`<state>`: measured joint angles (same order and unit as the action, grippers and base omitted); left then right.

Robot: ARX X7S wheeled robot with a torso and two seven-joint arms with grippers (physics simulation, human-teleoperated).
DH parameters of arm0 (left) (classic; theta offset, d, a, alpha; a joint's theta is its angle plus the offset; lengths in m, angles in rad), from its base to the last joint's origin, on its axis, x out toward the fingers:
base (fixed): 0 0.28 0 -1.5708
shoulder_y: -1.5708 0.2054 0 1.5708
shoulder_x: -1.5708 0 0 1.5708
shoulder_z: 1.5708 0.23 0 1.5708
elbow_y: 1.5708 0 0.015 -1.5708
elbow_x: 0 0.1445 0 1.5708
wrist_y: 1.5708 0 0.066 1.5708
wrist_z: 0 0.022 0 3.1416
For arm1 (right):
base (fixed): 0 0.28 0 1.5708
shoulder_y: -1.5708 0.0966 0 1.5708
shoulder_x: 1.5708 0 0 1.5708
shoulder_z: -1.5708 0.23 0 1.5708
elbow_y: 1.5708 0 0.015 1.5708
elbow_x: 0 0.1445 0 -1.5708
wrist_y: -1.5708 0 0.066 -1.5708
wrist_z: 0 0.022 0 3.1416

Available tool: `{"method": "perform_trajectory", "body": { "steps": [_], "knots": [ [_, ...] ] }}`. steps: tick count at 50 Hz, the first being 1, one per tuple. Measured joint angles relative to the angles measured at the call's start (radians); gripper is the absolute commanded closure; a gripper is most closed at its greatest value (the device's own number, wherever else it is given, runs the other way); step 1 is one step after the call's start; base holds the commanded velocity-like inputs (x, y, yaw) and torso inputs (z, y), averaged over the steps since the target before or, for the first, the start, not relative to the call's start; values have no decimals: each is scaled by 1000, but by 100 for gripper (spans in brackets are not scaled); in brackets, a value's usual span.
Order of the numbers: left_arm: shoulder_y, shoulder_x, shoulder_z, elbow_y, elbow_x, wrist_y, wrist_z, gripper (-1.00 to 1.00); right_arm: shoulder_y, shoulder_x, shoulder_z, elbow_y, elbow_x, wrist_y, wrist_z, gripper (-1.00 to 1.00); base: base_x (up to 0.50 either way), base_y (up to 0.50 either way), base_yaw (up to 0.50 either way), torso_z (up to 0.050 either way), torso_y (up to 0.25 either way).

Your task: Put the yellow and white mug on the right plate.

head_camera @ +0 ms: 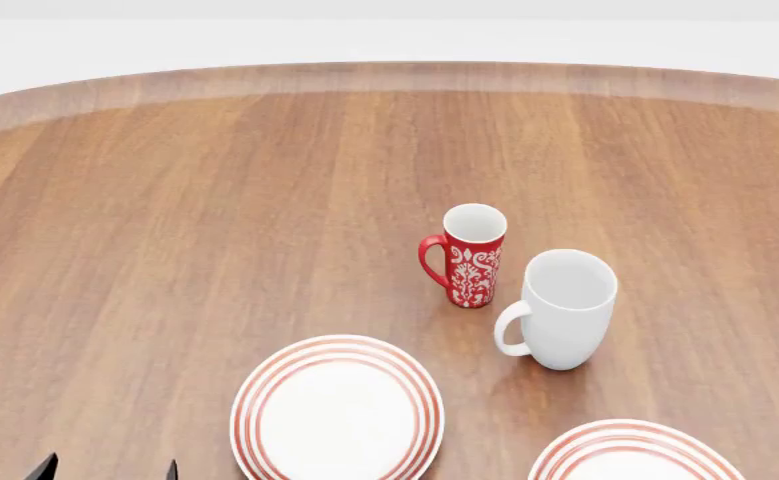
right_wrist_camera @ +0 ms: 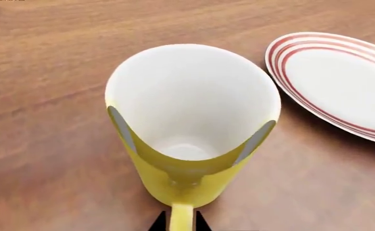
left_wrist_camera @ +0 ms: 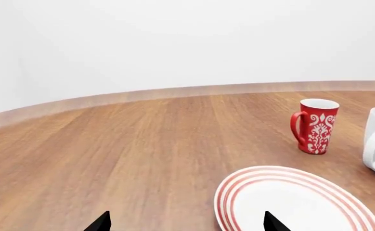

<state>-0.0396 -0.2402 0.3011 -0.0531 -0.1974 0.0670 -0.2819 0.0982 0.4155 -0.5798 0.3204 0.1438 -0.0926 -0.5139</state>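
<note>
1. While my right tool (right_wrist_camera: 190,132) pinches its handle, the yellow mug (right_wrist_camera: 190,144) shows a white inside.
2. It hangs over the surface (right_wrist_camera: 46,72), beside a red-ringed plate (right_wrist_camera: 341,82).
3. My left tool (left_wrist_camera: 186,222) is spread.

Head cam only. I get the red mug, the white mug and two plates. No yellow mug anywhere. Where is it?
Observer: The right wrist view has the yellow and white mug. It is upright, seen from above, and empty.
Operator: Gripped?
Observer: The right pincer straddles its handle, with dark fingertips against opposite sides. It looks shut on the mug.
Operator: On a plate yet?
Observer: No. The mug is over bare table, and a red-ringed plate lies beside it, apart. I cannot tell whether the mug is lifted or standing.
</note>
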Motion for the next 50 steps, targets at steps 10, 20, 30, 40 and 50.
{"method": "perform_trajectory", "body": {
  "steps": [10,20,30,40,50],
  "knots": [
    [-1,-3,3,1,-4,1,-4,-100,-6,6,4,-17,3,14,11,100,0,0,0,0,0],
    [-2,-6,6,0,-8,2,-7,-100,-19,26,22,-47,7,29,35,100,0,0,0,0,0],
    [-2,-9,9,0,-13,3,-10,-100,-37,54,53,-91,18,44,69,100,0,0,0,0,0],
    [-3,-11,13,-2,-15,4,-13,-100,-63,90,91,-154,39,61,103,100,0,0,0,0,0],
    [-4,-13,19,-6,-16,7,-16,-100,-100,125,135,-217,63,65,141,100,0,0,0,0,0]
  ]
}}
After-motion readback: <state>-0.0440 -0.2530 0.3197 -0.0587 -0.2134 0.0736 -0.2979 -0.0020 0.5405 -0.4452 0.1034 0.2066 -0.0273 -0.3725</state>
